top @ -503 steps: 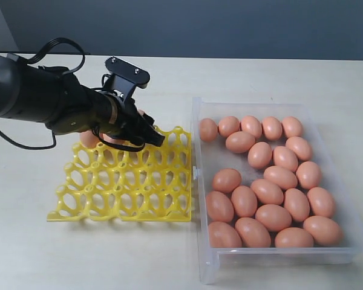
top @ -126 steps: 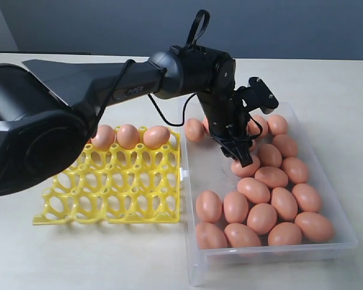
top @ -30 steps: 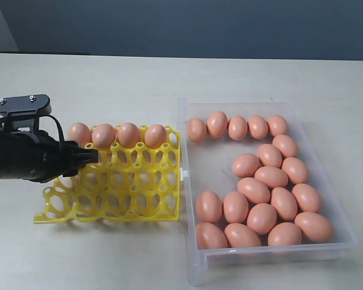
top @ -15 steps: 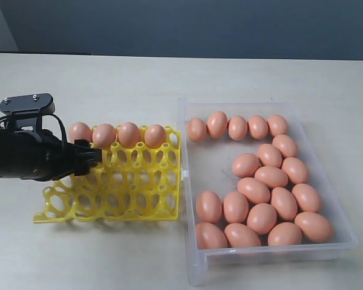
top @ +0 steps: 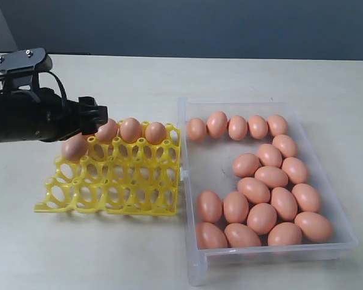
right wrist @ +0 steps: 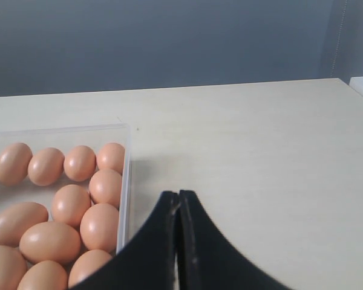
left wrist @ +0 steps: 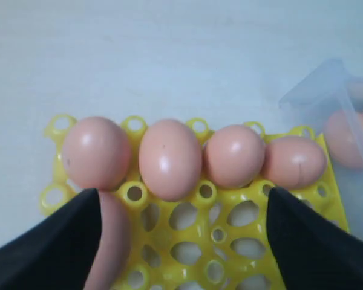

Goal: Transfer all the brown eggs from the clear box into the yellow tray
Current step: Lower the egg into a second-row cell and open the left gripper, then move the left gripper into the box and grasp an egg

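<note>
Free gap mid clear box (top: pixel 213 164)

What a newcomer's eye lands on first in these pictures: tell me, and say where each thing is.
The mass of brown eggs crowding the clear box on the right of the exterior view stands out first. Next comes the bright yellow tray to its left, with a row of eggs along its far edge. The black left gripper hangs open over that row.
</note>
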Robot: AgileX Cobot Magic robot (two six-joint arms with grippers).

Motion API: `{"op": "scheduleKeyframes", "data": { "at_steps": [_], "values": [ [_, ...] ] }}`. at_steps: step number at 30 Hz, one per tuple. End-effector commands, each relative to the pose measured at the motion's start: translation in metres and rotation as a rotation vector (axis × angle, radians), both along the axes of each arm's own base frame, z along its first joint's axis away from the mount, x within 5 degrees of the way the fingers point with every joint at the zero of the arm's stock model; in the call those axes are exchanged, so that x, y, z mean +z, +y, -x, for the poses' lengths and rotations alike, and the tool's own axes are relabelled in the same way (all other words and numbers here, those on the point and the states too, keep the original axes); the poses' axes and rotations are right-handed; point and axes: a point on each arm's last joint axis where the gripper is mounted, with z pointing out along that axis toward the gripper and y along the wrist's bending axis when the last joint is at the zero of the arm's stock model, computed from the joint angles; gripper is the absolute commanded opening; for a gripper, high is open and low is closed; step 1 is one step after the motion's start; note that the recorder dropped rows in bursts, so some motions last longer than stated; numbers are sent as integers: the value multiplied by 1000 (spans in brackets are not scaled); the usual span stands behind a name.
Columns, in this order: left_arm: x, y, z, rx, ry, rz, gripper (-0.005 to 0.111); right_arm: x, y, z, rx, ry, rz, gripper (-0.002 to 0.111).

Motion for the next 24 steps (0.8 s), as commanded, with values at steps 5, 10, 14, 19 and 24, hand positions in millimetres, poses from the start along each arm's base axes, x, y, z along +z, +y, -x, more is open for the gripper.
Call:
{"op": "scheduleKeyframes", "data": {
  "at_steps": [5,10,14,19,24],
  "values": [
    [13,-13,-1,-105,-37,95,68,0,0,0,1,-9,5,-1],
    [33,-44,4,-447,-69,252,51,0,0,0,1,-9,5,-1],
    [37,-48,-7,-501,-65,212,60,0,0,0,1,-9,5,-1],
    [48,-68,-28,-673,-34,234,64,0,0,0,1,-9,5,-1],
    [41,-109,-49,-871,17,79,64,0,0,0,1,-9,5,-1]
  ]
}}
